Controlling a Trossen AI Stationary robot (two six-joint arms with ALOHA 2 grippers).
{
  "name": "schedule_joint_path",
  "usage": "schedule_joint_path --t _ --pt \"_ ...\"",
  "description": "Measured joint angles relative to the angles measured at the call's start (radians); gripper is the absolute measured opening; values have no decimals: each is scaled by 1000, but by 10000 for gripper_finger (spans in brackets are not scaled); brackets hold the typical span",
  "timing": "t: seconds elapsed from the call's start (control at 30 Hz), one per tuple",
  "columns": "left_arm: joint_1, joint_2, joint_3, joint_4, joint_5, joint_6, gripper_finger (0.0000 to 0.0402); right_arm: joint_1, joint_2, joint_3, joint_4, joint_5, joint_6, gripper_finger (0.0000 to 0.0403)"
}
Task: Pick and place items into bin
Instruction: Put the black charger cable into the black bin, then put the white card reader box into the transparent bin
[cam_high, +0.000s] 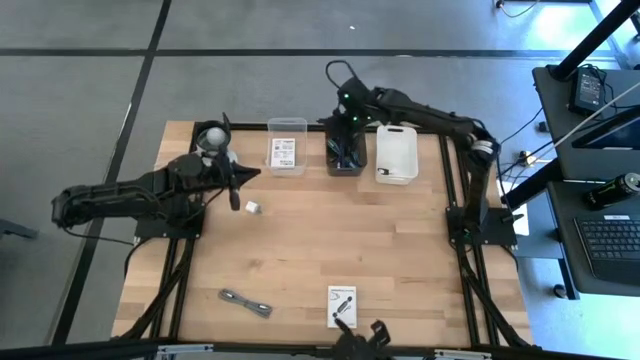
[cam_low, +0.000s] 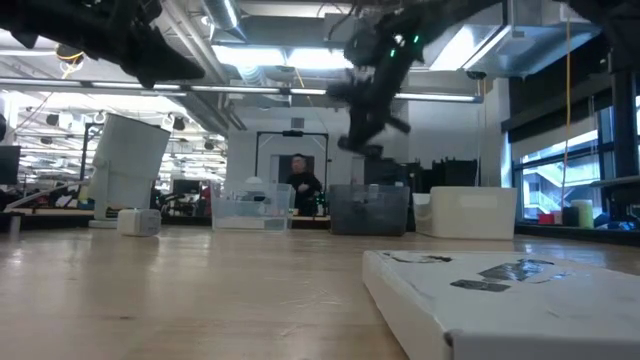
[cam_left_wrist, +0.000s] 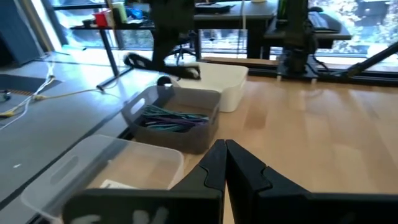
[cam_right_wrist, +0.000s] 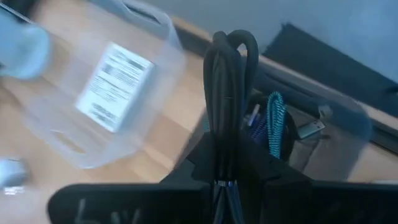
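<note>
My right gripper (cam_high: 345, 122) hangs over the dark grey bin (cam_high: 346, 158) at the table's far edge, shut on a black cable coil (cam_right_wrist: 229, 81). The bin holds teal and blue cables (cam_right_wrist: 275, 127). The low view shows this gripper (cam_low: 364, 125) well above the bin (cam_low: 370, 208). Left of it, a clear bin (cam_high: 287, 145) holds a white card (cam_right_wrist: 116, 86). On the table lie a white card (cam_high: 341, 305), a grey strip (cam_high: 245, 302) and a small white object (cam_high: 252, 207). My left gripper (cam_left_wrist: 225, 163) is shut at the table's left, holding nothing. My right gripper pinches the coil's bunched strands (cam_right_wrist: 225, 155) between its two fingers, which lie along the strands. The coil's looped end (cam_right_wrist: 239, 40) sticks out past the fingertips. The fingers slant downward over the grey bin. The coil is lifted clear of bin and table.
A white bin (cam_high: 396, 153) stands right of the grey one. A grey round object (cam_high: 212, 138) sits at the far left corner. A black item (cam_high: 360, 335) lies at the near edge. In the room beyond the table stands a person (cam_low: 299, 183).
</note>
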Motion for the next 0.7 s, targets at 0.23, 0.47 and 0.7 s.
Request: schedule_joint_path --t 0.23,0.47,0.7 --pt "54 0 0 10 2 0 2 -10 123 -1 -24 -28 -52 40" --pt "68 0 0 9 5 0 2 -8 150 -1 -42 -25 -49 112" --pt "68 0 0 8 5 -1 2 -8 142 0 -45 -24 -49 159"
